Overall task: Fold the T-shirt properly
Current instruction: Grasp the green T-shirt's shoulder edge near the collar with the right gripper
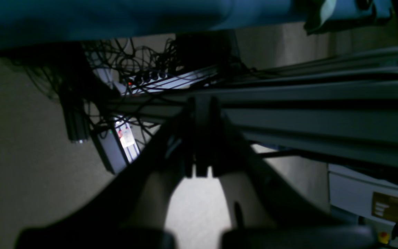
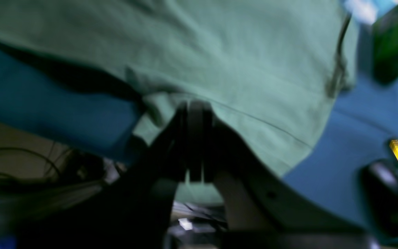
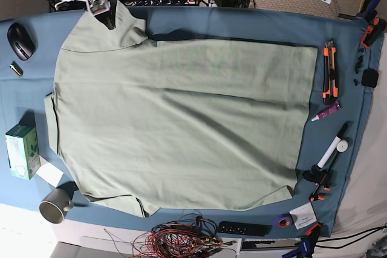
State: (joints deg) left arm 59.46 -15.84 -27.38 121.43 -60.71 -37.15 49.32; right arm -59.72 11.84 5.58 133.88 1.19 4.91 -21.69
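The T-shirt (image 3: pixel 181 113), pale sage green, lies spread flat over most of the blue table cloth (image 3: pixel 242 25), collar side toward the left of the base view. My right gripper (image 3: pixel 101 5) is at the far left corner, shut on nothing above the far sleeve (image 3: pixel 115 28), which lies on the table. The right wrist view shows the closed fingers (image 2: pixel 195 114) empty above the green fabric (image 2: pixel 219 52). My left gripper (image 1: pixel 201 103) is shut on nothing, off the table, facing the floor, cables and a metal frame rail (image 1: pixel 323 117).
A mouse (image 3: pixel 20 40), a green box (image 3: pixel 21 151) and a mug (image 3: pixel 55 205) sit along the left side. Utility knives (image 3: pixel 329 70), markers (image 3: pixel 332 149) and tape (image 3: pixel 283 220) line the right side. Loose wires (image 3: pixel 187 234) and a remote (image 3: pixel 242 229) lie at the near edge.
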